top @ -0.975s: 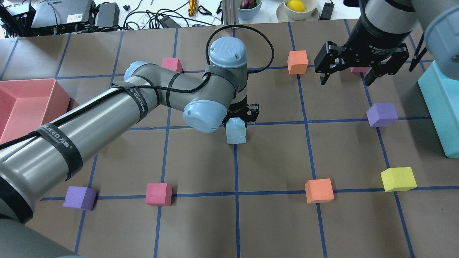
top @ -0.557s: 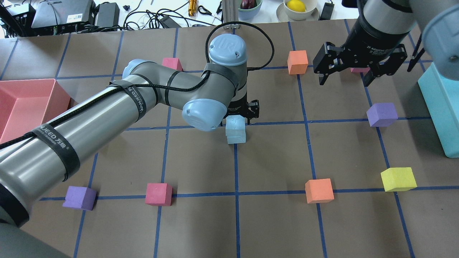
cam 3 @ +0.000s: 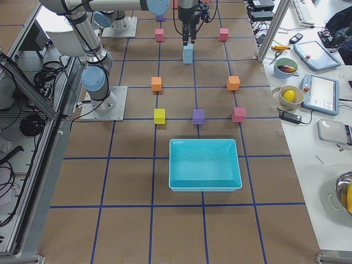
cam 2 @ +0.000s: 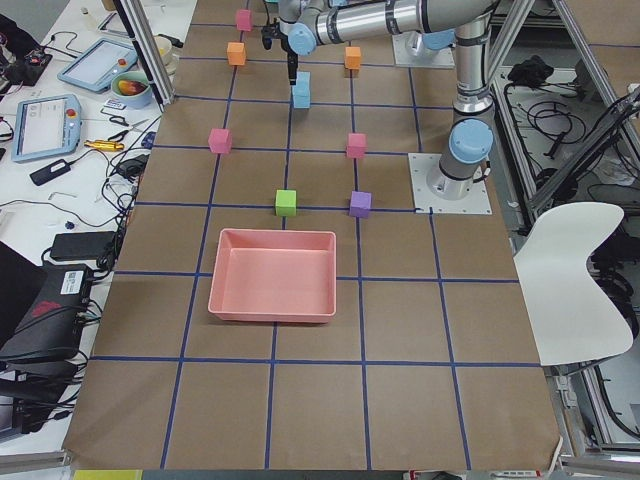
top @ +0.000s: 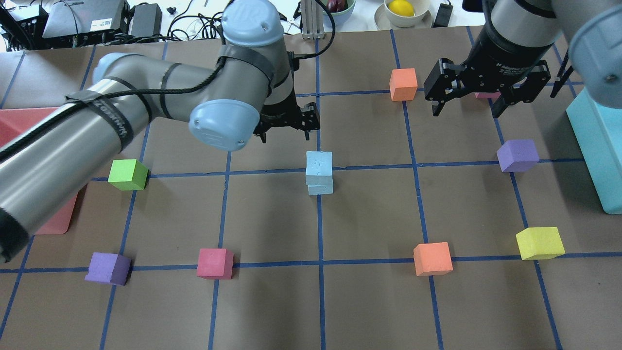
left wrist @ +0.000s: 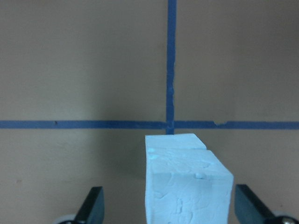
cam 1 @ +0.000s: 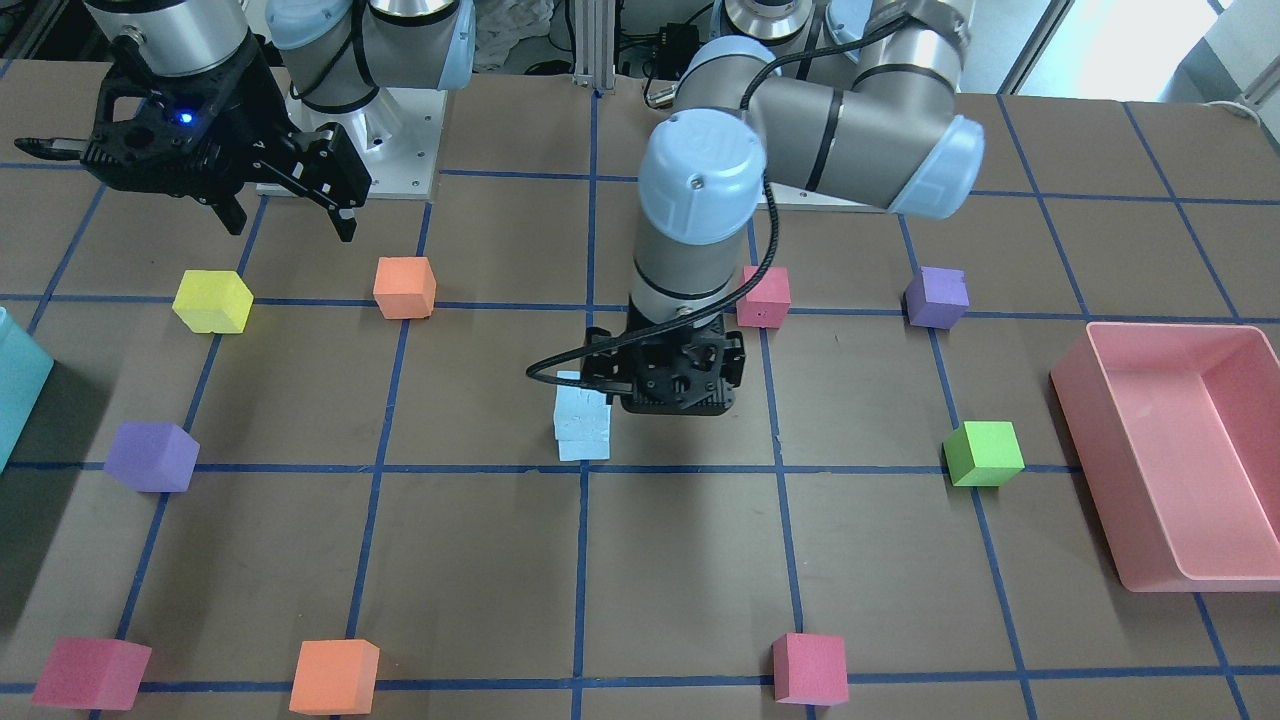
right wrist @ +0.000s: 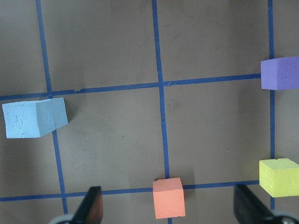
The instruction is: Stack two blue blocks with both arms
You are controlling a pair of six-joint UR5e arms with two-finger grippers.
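Note:
The two pale blue blocks stand stacked at the table's middle on a tape crossing, the upper block (top: 319,166) resting on the lower block (top: 320,187). The stack also shows in the front view (cam 1: 582,422) and in the right wrist view (right wrist: 35,119). My left gripper (top: 286,130) is open and empty, raised behind the stack and apart from it. In the left wrist view the stack (left wrist: 187,186) sits below, between the spread fingers (left wrist: 91,205). My right gripper (top: 466,108) is open and empty, high at the far right.
A pink bin (cam 1: 1170,330) stands on the robot's left and a teal bin (top: 595,146) on its right. Loose cubes lie around: green (top: 127,174), purple (top: 517,155), orange (top: 432,258), yellow (top: 539,243), red (top: 215,263).
My left gripper has let go of the upper blue block and pulled up and back to the left, uncovering the stack and the green cube. The right arm has barely moved.

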